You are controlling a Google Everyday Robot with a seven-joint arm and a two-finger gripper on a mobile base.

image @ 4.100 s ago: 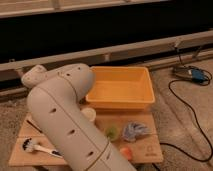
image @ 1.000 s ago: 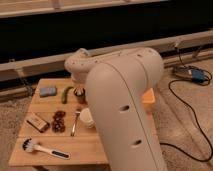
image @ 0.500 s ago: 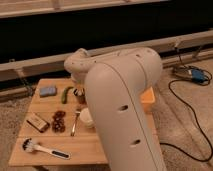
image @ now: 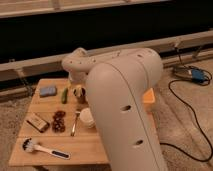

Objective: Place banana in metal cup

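The big white arm is filling the foreground, hiding the right of the wooden table. Further back, a dish brush, then a cream cup. Beyond that, the banana is sitting upright at the metal cup. The gripper is hovering just above; its grip cannot be told.

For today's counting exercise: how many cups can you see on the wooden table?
2. A cream cup near the table's middle beside the spoon; a dark metal cup behind it, with the banana at its rim. The tool is hidden behind the arm, which may hide more.
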